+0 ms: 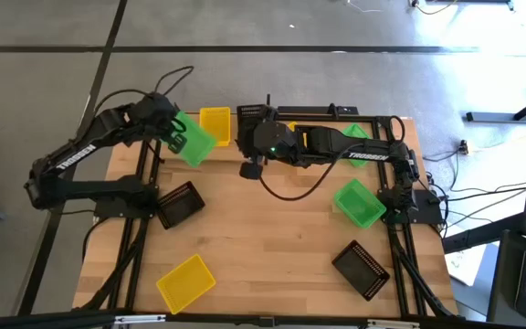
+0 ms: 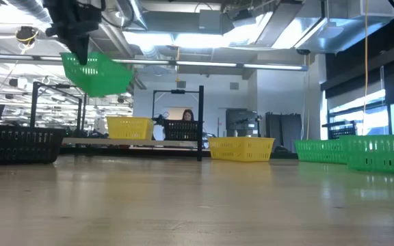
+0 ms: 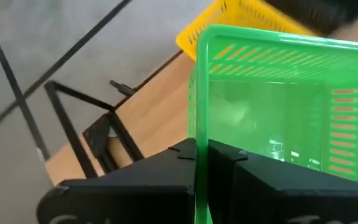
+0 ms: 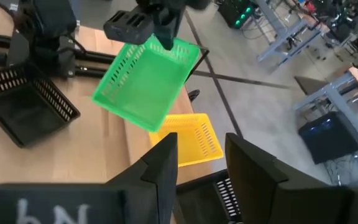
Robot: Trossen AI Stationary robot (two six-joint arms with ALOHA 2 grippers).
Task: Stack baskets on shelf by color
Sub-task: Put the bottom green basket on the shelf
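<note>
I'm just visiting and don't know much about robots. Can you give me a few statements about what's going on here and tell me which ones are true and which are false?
1. The left gripper holds a green basket up in the air. True.
2. A yellow basket sits on the shelf at the far edge of the table. True.
3. The right gripper is carrying a black basket. False: its fingers are open and hold nothing.
4. Every basket is already stacked on the shelf. False: a yellow basket, a green one and two black ones lie loose on the table.
5. The lifted green basket hangs tilted rather than level. True.
</note>
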